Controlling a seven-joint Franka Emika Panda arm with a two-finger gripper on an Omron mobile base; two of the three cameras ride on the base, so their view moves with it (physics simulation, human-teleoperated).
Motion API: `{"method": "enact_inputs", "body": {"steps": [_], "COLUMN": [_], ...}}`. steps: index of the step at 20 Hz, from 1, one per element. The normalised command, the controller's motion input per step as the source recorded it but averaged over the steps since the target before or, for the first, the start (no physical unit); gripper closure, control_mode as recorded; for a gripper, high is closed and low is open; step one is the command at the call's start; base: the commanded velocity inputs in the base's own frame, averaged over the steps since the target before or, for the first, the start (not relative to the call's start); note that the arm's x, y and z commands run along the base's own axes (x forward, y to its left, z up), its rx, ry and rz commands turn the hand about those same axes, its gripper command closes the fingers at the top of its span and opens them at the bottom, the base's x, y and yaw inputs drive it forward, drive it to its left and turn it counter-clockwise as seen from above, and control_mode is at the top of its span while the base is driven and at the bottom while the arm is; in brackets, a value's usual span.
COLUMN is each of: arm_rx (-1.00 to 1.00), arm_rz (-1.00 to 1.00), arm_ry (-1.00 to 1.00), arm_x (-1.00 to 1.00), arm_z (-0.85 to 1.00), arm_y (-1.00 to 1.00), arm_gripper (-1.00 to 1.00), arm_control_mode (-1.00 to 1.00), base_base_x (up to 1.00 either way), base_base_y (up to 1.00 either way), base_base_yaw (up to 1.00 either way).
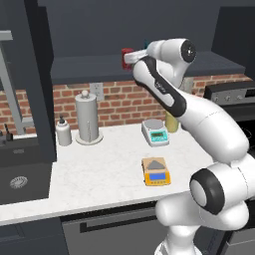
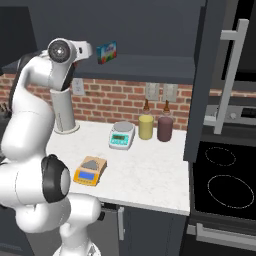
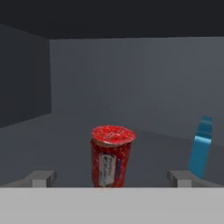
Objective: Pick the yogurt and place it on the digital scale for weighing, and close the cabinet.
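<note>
Two scales sit on the counter: the orange scale low in the middle, a white scale above it. One yogurt stands in the cabinet, mid-frame in the hand view, between the wide-open, empty gripper. That view also shows one blue container, right.

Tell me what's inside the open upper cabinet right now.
On the cabinet shelf stands the yogurt, upright between the open gripper's fingertips. A slim blue container stands off to one side. The right base view shows a small colourful box. The arm hides other parts.
</note>
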Motion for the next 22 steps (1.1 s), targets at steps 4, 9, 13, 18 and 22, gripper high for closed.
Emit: {"method": "enact_inputs", "body": {"steps": [4, 9, 13, 18, 22], "arm_rx": [0.0, -0.02, -0.02, 0.0, 0.0], "arm_rz": [0.0, 0.0, 0.0, 0.0, 0.0], "arm_ry": [0.01, 0.01, 0.01, 0.0, 0.01], "arm_x": [0.25, 0.19, 0.12, 0.08, 0.08], "arm_z": [0.0, 0.0, 0.0, 0.0, 0.0], "arm_y": [0.01, 0.17, 0.12, 0.01, 0.0], "arm_gripper": [-1.0, -1.0, -1.0, -1.0, -1.0], "arm_control_mode": [-1.0, -1.0, -1.0, -1.0, -1.0], "base_base_x": [0.0, 0.0, 0.0, 0.0, 0.0], "base_base_y": [0.0, 0.0, 0.0, 0.0, 0.0], "base_base_yaw": [0.0, 0.0, 0.0, 0.0, 0.0]}}
